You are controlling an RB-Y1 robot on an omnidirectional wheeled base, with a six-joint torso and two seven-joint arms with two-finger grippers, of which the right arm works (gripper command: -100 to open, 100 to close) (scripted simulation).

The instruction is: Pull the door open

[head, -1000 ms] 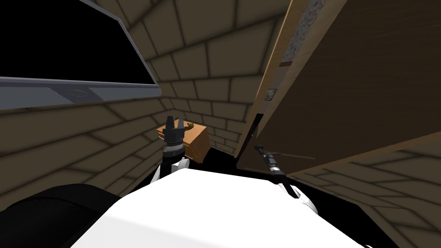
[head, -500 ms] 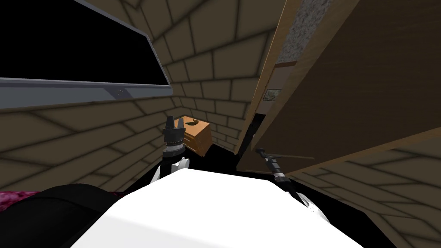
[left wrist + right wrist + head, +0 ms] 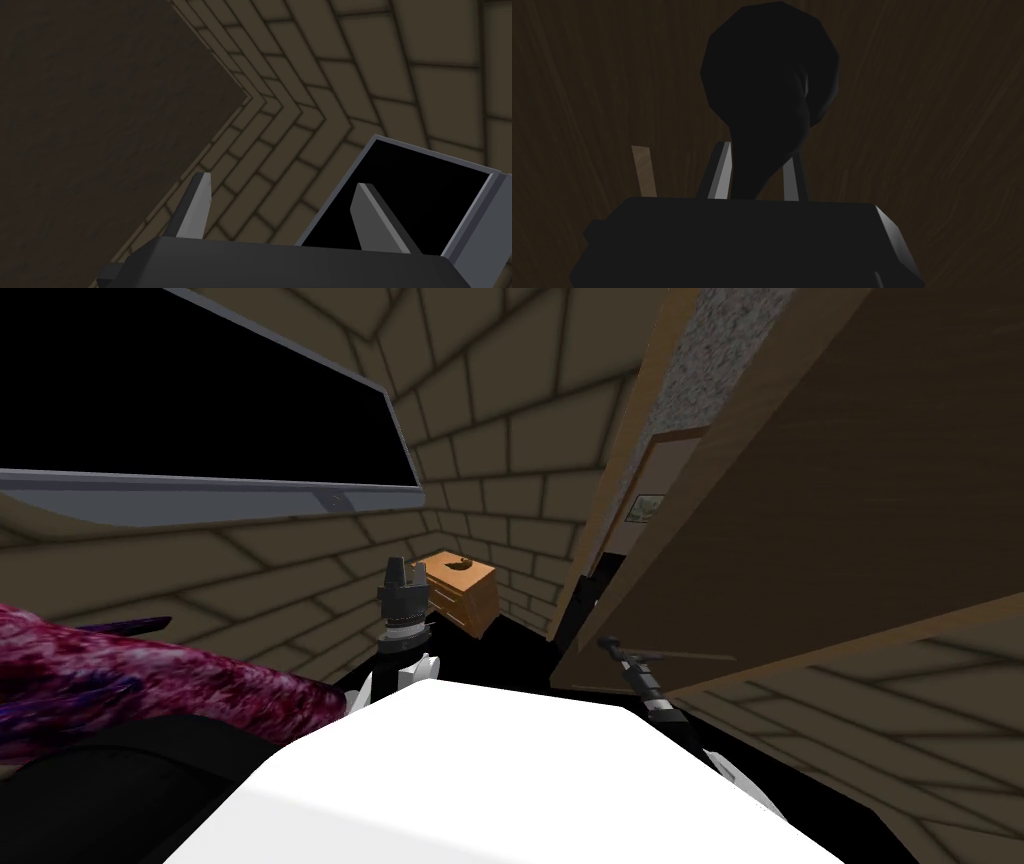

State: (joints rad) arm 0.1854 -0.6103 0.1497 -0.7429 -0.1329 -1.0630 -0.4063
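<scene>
Right end effector (image 3: 757, 156): its two thin grey fingers (image 3: 721, 170) are close together and squeeze the sides of the black rounded door handle (image 3: 769, 75).
Handle: it sits right between the fingers and pokes out past their tips. In the head view it is a small dark shape at the fingertips of the right end effector (image 3: 607, 641).
Door: the big dark brown wooden door (image 3: 937, 100) is just behind the handle, straight in front of the fingertips. From the head it is a wide brown board (image 3: 800, 508) rising above the right end effector.
Door frame: a light wooden door frame (image 3: 622, 458) is beside the door, on the side nearer the left end effector.
Left end effector (image 3: 283, 181): fingers wide apart, holding nothing. It is lifted up (image 3: 403, 571), well apart from the door.
Past the left end effector: a small orange-brown wooden chest of drawers (image 3: 462, 588) by the brick wall (image 3: 500, 408).
</scene>
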